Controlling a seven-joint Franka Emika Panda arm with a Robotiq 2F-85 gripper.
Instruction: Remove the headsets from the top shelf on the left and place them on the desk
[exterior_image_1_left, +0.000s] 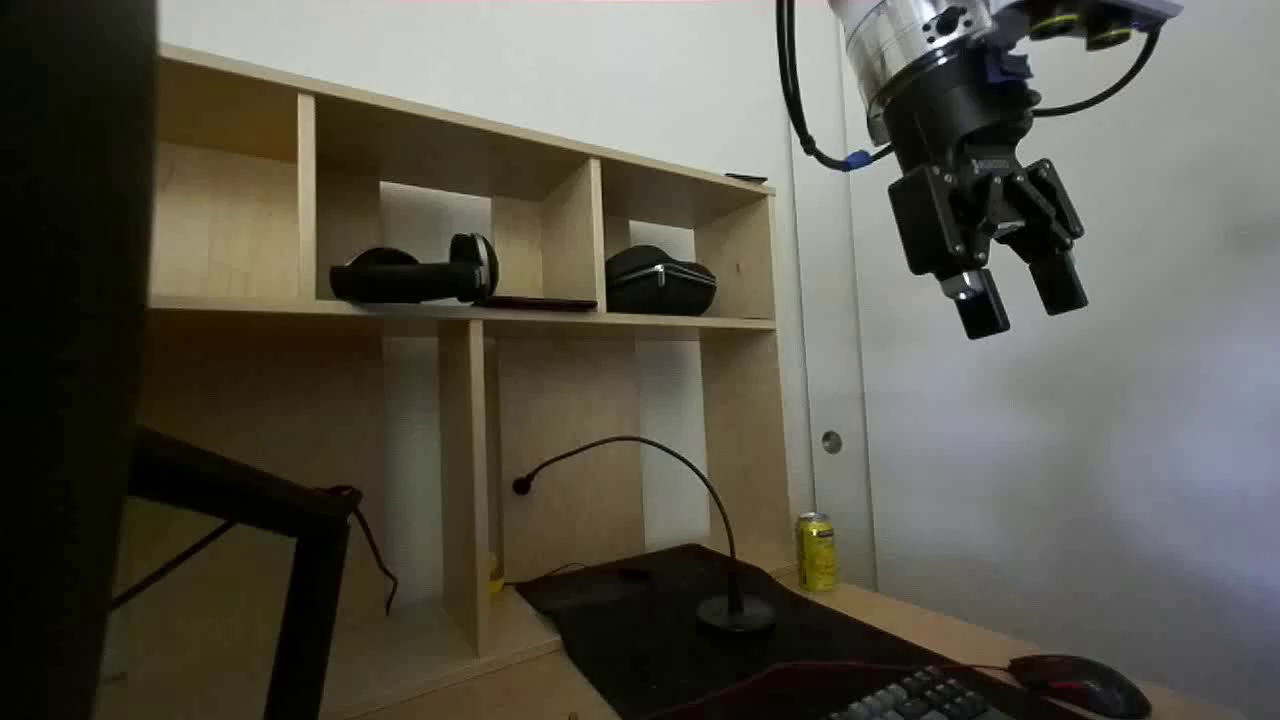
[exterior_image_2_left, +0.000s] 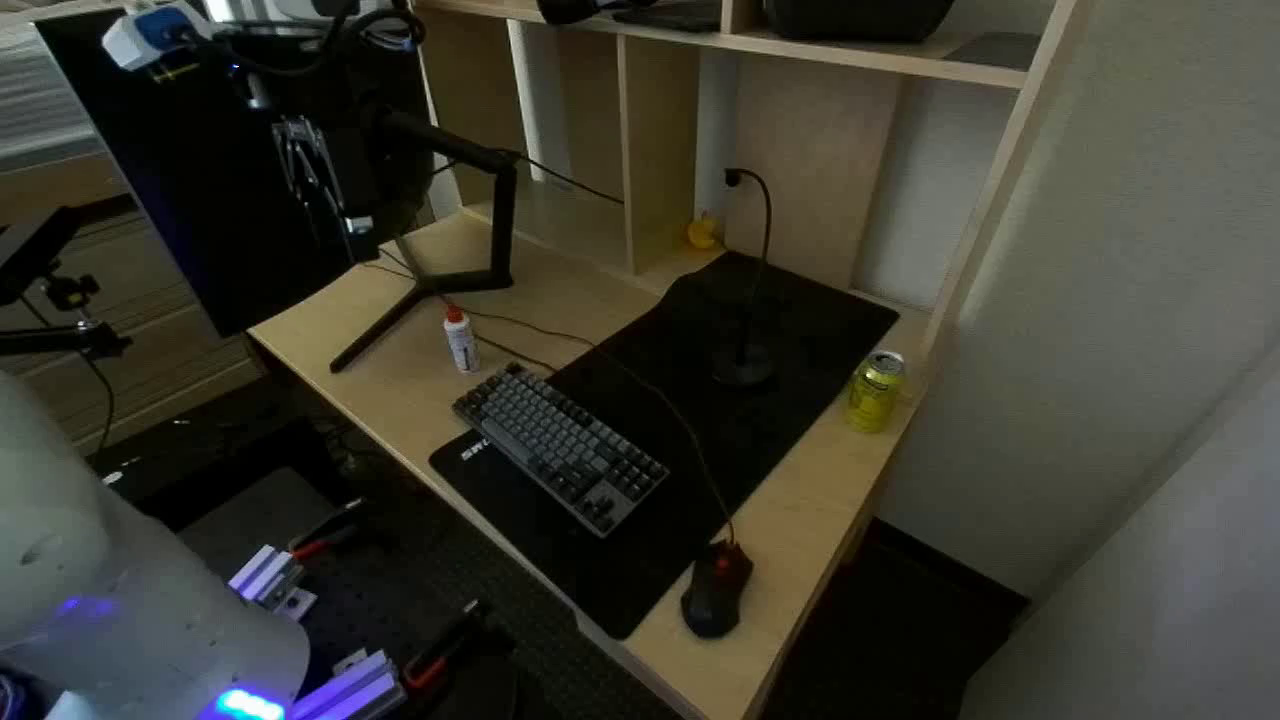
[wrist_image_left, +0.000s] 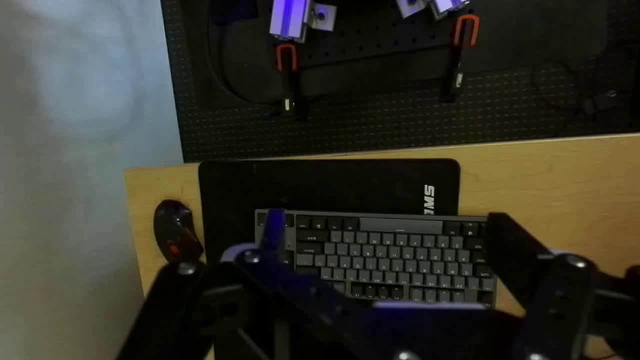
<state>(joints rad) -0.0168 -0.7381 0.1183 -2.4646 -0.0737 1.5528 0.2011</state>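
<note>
The black headset (exterior_image_1_left: 425, 281) lies on the top shelf (exterior_image_1_left: 306, 200), in the compartment left of the black case. One round ear cup stands up at its right end. Only a dark bit of the headset (exterior_image_2_left: 567, 10) shows at the top edge in an exterior view. My gripper (exterior_image_1_left: 1022, 300) is open and empty, pointing down in the air to the right of the shelf unit. In the wrist view, the gripper (wrist_image_left: 387, 220) has its fingers wide apart above the keyboard. The desk (exterior_image_2_left: 790, 530) carries a large black mat (exterior_image_2_left: 640, 400).
A black zip case (exterior_image_1_left: 660, 285) sits in the right compartment. On the desk are a gooseneck microphone (exterior_image_2_left: 745, 365), yellow can (exterior_image_2_left: 875, 392), keyboard (exterior_image_2_left: 560, 445), mouse (exterior_image_2_left: 717, 590) and small white bottle (exterior_image_2_left: 461, 340). A monitor (exterior_image_2_left: 180, 180) on a black stand is at the desk's left.
</note>
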